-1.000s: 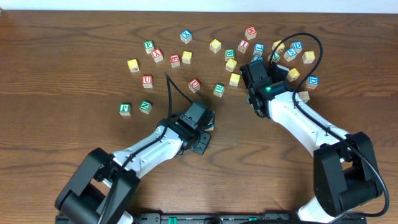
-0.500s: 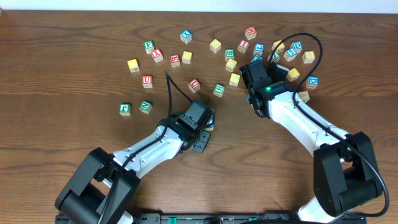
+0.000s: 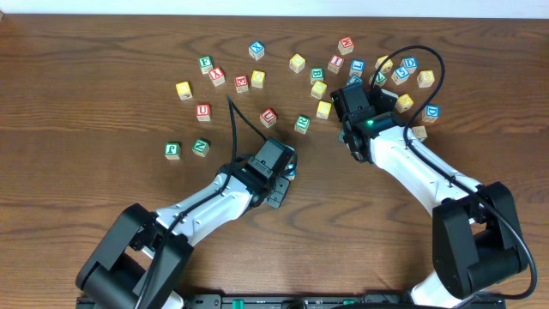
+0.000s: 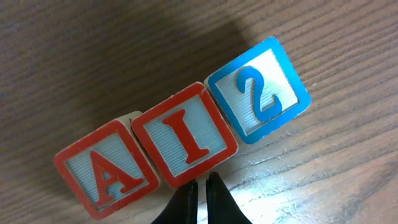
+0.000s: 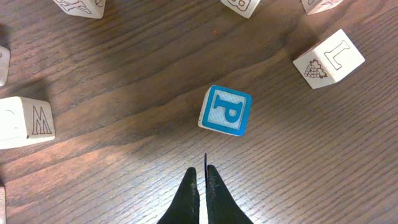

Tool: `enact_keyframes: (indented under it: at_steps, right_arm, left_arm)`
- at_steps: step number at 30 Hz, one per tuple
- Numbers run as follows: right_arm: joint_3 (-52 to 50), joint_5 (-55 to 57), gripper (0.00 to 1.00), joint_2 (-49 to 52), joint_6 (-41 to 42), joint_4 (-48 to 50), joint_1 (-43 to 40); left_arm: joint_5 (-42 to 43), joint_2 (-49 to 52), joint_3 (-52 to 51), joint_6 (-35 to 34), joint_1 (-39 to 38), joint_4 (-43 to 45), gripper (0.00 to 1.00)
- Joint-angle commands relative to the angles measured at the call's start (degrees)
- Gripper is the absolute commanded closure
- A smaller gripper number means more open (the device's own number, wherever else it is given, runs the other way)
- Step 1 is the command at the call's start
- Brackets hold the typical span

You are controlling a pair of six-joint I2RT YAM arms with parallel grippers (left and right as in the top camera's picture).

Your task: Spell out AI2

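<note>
On the dark wood table (image 3: 86, 86) overhead, blocks (image 3: 297, 62) lie scattered; the left wrist shows the A block (image 4: 106, 169), I block (image 4: 185, 135) and 2 block (image 4: 258, 89) in a row by the closed, empty left gripper (image 4: 202, 183), the right wrist the right gripper (image 5: 200, 179) closed, empty.

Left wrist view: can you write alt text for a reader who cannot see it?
Three cubes sit in a row on a wooden table, spelling AI2: red A cube, red I cube, blue 2 cube, slanting up to the right. The shut left end effector points at the I cube's lower edge.
</note>
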Motion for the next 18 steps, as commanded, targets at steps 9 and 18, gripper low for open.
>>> enact_keyframes:
  at_steps: [9, 18]
  right_arm:
    - [-0.3, 0.2, 0.99, 0.7, 0.0, 0.3, 0.0]
    - [-0.3, -0.1, 0.99, 0.7, 0.0, 0.3, 0.0]
  left_arm:
    - [-1.6, 0.4, 1.1, -0.6, -0.1, 0.1, 0.93]
    - [-1.5, 0.4, 1.1, -0.6, -0.1, 0.1, 0.93]
